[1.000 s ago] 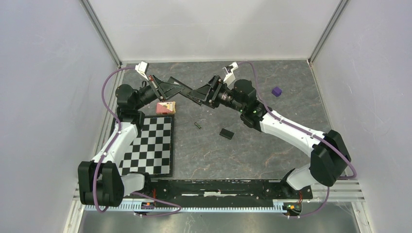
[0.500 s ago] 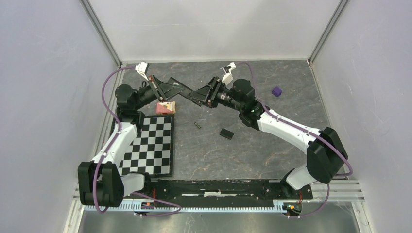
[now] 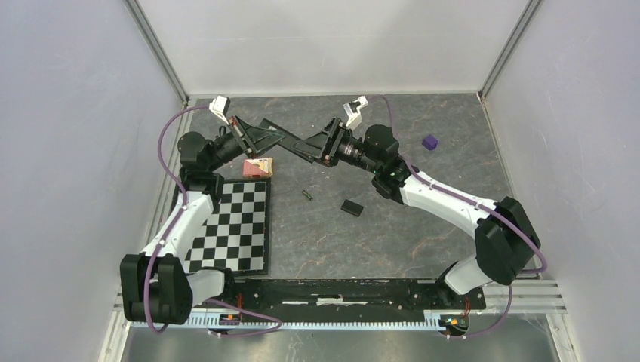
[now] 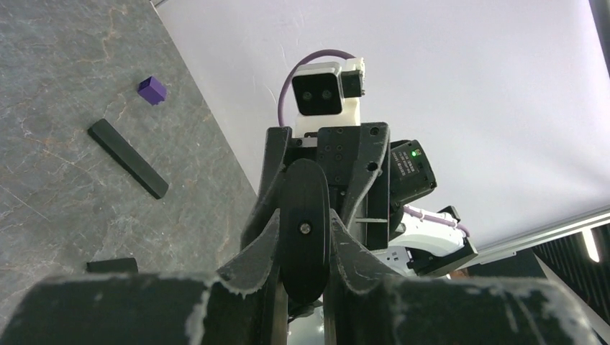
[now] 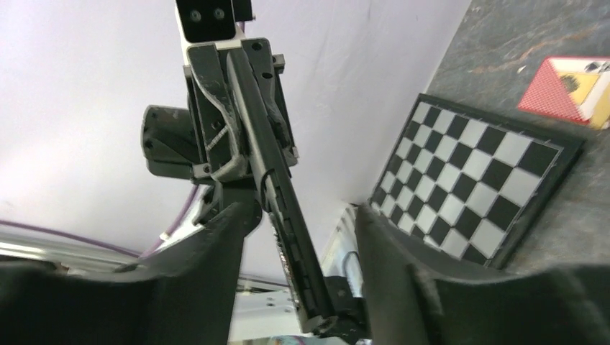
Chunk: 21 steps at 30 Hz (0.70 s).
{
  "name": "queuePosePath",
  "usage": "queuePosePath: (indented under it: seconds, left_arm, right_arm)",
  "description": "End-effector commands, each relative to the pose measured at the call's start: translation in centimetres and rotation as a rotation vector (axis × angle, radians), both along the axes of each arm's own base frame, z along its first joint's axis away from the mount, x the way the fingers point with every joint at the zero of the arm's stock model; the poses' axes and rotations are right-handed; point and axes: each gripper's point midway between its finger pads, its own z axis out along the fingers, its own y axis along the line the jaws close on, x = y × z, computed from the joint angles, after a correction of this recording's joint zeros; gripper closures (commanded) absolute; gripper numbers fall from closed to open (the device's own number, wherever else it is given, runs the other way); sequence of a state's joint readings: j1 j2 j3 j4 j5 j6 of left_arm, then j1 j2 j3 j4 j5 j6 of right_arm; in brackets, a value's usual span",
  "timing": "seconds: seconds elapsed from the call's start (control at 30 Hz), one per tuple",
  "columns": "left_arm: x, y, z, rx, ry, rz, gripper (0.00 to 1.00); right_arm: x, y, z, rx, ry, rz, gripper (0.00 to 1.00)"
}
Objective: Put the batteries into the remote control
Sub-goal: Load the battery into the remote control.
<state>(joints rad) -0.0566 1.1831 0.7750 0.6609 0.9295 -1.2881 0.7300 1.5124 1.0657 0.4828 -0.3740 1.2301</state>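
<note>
The remote control [image 3: 281, 137] is a slim black bar held in the air at the back of the table. My left gripper [image 3: 247, 139] is shut on its left end. In the left wrist view the remote [image 4: 305, 215] shows end-on, pinched between both fingers of that gripper [image 4: 305, 241]. My right gripper [image 3: 309, 145] straddles the other end. In the right wrist view the remote [image 5: 284, 237] runs between this gripper's fingers [image 5: 216, 244] with a gap on each side, so it is open. One small dark battery [image 3: 307, 194] lies on the table. The black cover [image 3: 352, 207] lies to its right.
A second black bar remote [image 4: 128, 158] lies on the table near a purple cube [image 3: 429, 142]. A red and yellow carton [image 3: 257, 167] sits below the left gripper, at the top of the checkerboard mat [image 3: 234, 226]. White walls close in the back and both sides.
The right gripper's jaws have narrowed around the remote's end, and that arm has shifted slightly left. The left gripper and the remote have stayed put.
</note>
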Motion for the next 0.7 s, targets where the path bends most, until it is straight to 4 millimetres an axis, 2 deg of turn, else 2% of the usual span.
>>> queuePosePath:
  seconds: [0.0, 0.07, 0.13, 0.2, 0.3, 0.37, 0.47, 0.53, 0.6, 0.67]
  left_arm:
    - [-0.6, 0.1, 1.9, -0.001, -0.055, 0.010, 0.98]
    - [-0.3, 0.1, 1.0, 0.030, -0.050, 0.019, 0.98]
    - [0.0, 0.2, 0.1, 0.064, -0.045, 0.034, 0.98]
    - [0.4, 0.5, -1.0, 0.115, -0.046, 0.056, 0.98]
    - [1.2, 1.4, -3.5, 0.248, -0.024, 0.120, 0.98]
    - [1.8, 2.5, -5.5, 0.358, 0.014, 0.195, 0.98]
    - [2.6, 5.2, -8.4, 0.520, 0.097, 0.336, 0.98]
    - [2.9, 7.2, -9.7, 0.602, 0.164, 0.440, 0.98]
    - [3.0, 8.7, -10.4, 0.649, 0.213, 0.518, 0.98]
    - [3.0, 9.5, -10.5, 0.662, 0.230, 0.563, 0.98]
  right_arm:
    - [-0.1, -1.1, 2.0, 0.036, -0.127, -0.017, 0.24]
    - [0.5, -2.0, 2.5, 0.012, -0.182, -0.045, 0.16]
    - [1.0, -3.0, 2.7, -0.020, -0.233, -0.069, 0.13]
    - [1.5, -4.1, 2.2, -0.067, -0.277, -0.092, 0.12]
    - [2.1, -5.8, 0.4, -0.177, -0.343, -0.129, 0.13]
    - [2.5, -6.6, -1.6, -0.288, -0.401, -0.143, 0.14]
    - [3.3, -7.8, -5.8, -0.500, -0.454, -0.154, 0.23]
    - [4.0, -8.3, -9.0, -0.679, -0.483, -0.164, 0.25]
    - [4.0, -7.8, -11.3, -0.826, -0.520, -0.142, 0.25]
    - [3.7, -6.5, -13.5, -0.930, -0.517, -0.077, 0.24]
